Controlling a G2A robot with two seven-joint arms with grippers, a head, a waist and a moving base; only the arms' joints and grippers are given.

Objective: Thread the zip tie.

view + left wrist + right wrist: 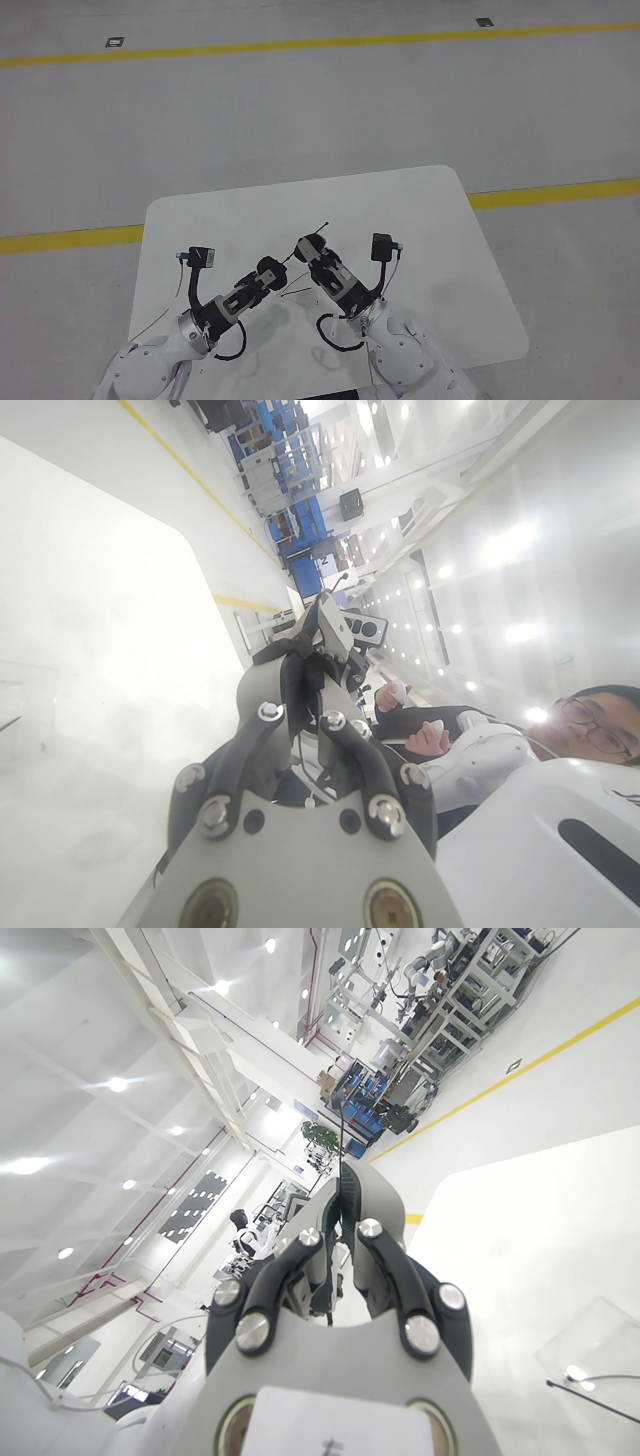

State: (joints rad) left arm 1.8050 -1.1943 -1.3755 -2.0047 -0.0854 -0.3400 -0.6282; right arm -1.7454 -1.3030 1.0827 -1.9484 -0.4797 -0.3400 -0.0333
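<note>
A thin black zip tie (322,229) is held above the white table (420,220). My right gripper (308,248) is shut on it. In the right wrist view the strap runs out past the right gripper (342,1185) and ends in the tie's small head (334,1103). My left gripper (270,268) sits just beside the right one, fingertips nearly touching it, and looks shut on the tie's other end. A thin strand (289,259) spans the gap between them. In the left wrist view the left gripper (302,672) has its black pads together, with the right gripper (330,625) directly beyond.
Loose black zip ties (297,292) lie on the table under the grippers. A clear flat tray (590,1343) sits on the table near the arms, with a spare tie (595,1390) beside it. The table's far half is bare white surface.
</note>
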